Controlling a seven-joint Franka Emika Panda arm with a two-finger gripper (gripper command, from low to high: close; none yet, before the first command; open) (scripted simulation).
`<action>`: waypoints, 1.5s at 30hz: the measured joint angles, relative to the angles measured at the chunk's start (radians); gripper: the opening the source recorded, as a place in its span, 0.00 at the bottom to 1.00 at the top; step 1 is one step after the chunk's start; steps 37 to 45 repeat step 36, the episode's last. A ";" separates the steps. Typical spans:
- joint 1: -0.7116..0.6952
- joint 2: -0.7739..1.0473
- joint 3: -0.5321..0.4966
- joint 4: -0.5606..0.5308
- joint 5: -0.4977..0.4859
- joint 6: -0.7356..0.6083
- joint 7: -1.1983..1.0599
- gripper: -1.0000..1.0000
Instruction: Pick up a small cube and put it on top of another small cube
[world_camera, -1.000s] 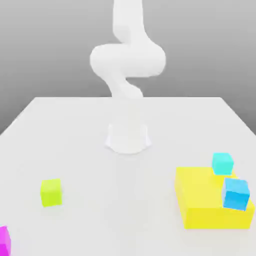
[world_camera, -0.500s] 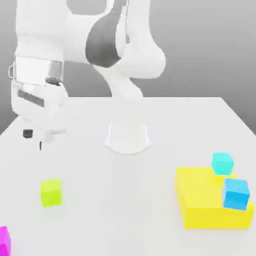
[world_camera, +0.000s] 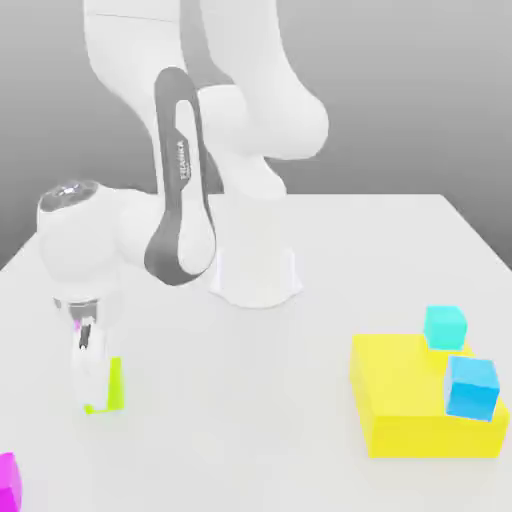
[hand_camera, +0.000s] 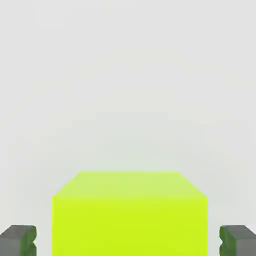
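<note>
On the exterior view's left, the arm (world_camera: 180, 190) has swung down since a half second ago, and the hand (world_camera: 92, 401) now sits at the green cube (world_camera: 117, 385), hiding much of it. The cube has not shifted on the tabletop (world_camera: 260, 410), so this looks like the final moment before the pickup. The pink cube (world_camera: 9, 486) lies nearby, cut by the picture's edge; a sideways move that way would need some care. Toward the exterior view's right, the middle of the tabletop offers open room for carrying. There the yellow block (world_camera: 400, 380) has the blue cube (world_camera: 471, 388) and the turquoise cube (world_camera: 445, 327) at its edge; I cannot tell exactly how either is supported. Which cube should be stacked upon is unclear too.

In the hand view, the green cube lies between the parted fingers (hand_camera: 27, 241), with a gap beside each face: released, nothing grasped. Closing evenly should come next.
</note>
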 joint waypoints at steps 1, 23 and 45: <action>0.000 0.000 0.000 0.000 -0.001 0.001 0.001 0.00; 0.017 -0.050 0.001 0.382 -0.067 -0.432 -0.041 0.00; 0.026 0.172 0.016 0.612 -0.075 -0.439 -0.084 1.00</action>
